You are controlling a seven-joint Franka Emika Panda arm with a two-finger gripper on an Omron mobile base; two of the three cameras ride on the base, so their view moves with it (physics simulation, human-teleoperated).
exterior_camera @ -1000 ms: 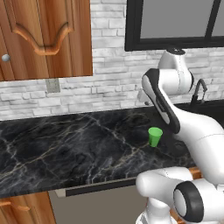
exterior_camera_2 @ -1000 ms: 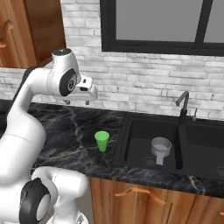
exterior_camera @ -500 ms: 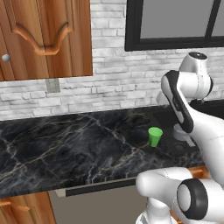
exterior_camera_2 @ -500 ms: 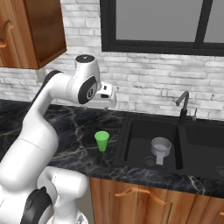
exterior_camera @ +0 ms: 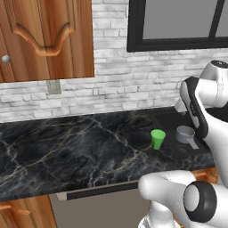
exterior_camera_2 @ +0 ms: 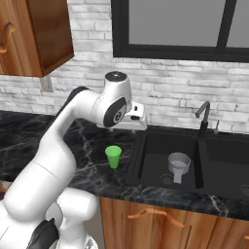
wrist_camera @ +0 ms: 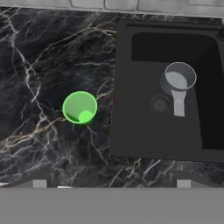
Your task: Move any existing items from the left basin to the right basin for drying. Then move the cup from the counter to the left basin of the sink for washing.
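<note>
The small green cup [exterior_camera: 157, 138] [exterior_camera_2: 113, 156] [wrist_camera: 80, 107] stands upright on the black marble counter [exterior_camera_2: 90, 141], just left of the sink [exterior_camera_2: 146, 175]. A grey saucepan-like item with a short handle [exterior_camera_2: 178, 163] [wrist_camera: 178, 79] [exterior_camera: 185, 133] lies in the left basin [wrist_camera: 135, 122], near the drain. My gripper [exterior_camera_2: 134, 124] [wrist_camera: 111, 183] hangs high over the sink's left rim, between the cup and the basin. It is open, fingertips wide apart, and nothing sits between them.
A black gooseneck faucet [exterior_camera_2: 203, 115] rises behind the divider between the basins. The right basin [exterior_camera_2: 228, 158] lies beyond it. A brick wall with a dark-framed window [exterior_camera_2: 170, 26] backs the counter, and a wooden cabinet [exterior_camera_2: 34, 34] hangs at upper left.
The arm has swung to the right, carrying the hand from over the counter to above the sink's left rim. The cup and the grey item have stayed put. The gripper remains open.
</note>
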